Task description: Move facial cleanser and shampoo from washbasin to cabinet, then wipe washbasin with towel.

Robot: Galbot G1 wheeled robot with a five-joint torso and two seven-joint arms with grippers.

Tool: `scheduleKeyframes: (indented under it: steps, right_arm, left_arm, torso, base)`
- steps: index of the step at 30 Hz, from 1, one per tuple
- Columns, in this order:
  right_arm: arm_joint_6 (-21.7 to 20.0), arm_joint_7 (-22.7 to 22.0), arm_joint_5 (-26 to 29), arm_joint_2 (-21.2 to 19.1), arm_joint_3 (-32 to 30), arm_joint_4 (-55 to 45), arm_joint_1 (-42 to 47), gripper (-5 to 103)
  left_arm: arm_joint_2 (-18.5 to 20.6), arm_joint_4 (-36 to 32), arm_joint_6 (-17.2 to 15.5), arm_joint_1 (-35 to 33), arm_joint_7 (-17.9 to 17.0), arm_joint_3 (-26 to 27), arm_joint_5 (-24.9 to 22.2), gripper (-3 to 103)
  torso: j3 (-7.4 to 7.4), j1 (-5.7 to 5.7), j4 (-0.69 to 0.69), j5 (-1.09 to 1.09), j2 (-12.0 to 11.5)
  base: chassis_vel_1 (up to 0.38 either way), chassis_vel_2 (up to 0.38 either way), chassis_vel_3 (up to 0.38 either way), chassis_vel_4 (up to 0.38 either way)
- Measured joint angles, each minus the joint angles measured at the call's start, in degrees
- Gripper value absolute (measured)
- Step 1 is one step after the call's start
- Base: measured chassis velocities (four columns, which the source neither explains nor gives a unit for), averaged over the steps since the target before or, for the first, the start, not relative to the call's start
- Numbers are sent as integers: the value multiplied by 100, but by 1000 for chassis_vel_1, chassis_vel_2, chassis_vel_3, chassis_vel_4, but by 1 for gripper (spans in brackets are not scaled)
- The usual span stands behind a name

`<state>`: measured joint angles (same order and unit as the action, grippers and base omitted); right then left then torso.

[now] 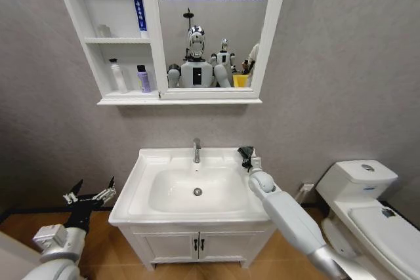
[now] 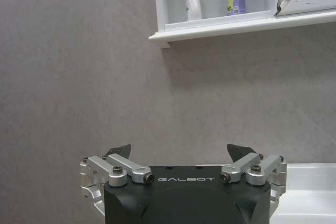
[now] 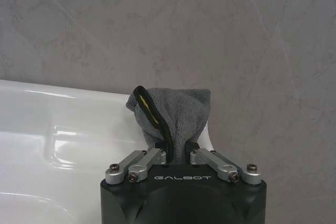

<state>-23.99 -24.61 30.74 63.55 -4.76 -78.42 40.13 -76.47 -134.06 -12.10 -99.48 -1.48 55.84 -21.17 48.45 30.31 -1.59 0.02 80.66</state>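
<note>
1. Dark grey cloth, the towel [image 3: 176, 116], is being pinched upright between the closed fingers of the right gripper [image 3: 177, 149], its yellow-green edge showing on one side.
2. Reaching forward from low on the robot's right, the right arm is holding that gripper over the back right corner of the washbasin [image 1: 141, 181].
3. Fingers spread wide, the left gripper [image 1: 90, 195] is hanging low beside the washbasin's left edge, gripping nothing.
4. Side by side, the facial cleanser [image 1: 117, 75] and the shampoo [image 1: 143, 79] are standing on the lowest shelf of the cabinet [image 1: 151, 18].
</note>
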Motion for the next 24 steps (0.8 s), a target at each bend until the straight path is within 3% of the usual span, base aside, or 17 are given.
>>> scheduleKeyframes:
  steps: [1, 3, 4, 8, 11, 18, 21, 24]
  right_arm:
    - [55, 89, -33, 20, -20, 74, -17, 23]
    - [87, 149, -41, 30, -41, 100, -22, 23]
    - [88, 173, -25, 25, -65, 90, -17, 33]
    - [85, 179, 4, -31, -88, 17, 25, 38]
    - [73, 134, -12, -120, -129, -73, 114, 55]
    - [67, 113, 36, -222, -188, -174, 262, 78]
    - [206, 257, 46, -243, -252, -163, 342, 94]
    - [267, 277, -5, -295, -291, -228, 425, 97]
  left_arm:
    - [0, 0, 0, 0, 0, 0, 0, 100]
    - [0, 0, 0, 0, 0, 0, 0, 100]
    - [0, 0, 0, 0, 0, 0, 0, 100]
    - [0, 0, 0, 0, 0, 0, 0, 100]
    - [0, 0, 0, 0, 0, 0, 0, 100]
    - [0, 0, 0, 0, 0, 0, 0, 100]
    - [0, 0, 0, 0, 0, 0, 0, 100]
    - [0, 0, 0, 0, 0, 0, 0, 100]
  torso:
    - [0, 0, 0, 0, 0]
    - [0, 0, 2, 0, 0]
    - [0, 0, 2, 0, 0]
    - [0, 0, 2, 0, 0]
    - [0, 0, 0, 0, 0]
    - [0, 0, 0, -1, 0]
    - [0, 0, 2, 0, 0]
    - [0, 0, 2, 0, 0]
  base:
    - [0, 0, 0, 0]
    - [0, 0, 0, 0]
    - [0, 0, 0, 0]
    - [0, 0, 0, 0]
    - [0, 0, 0, 0]
    - [0, 0, 0, 0]
    - [0, 0, 0, 0]
    - [0, 0, 0, 0]
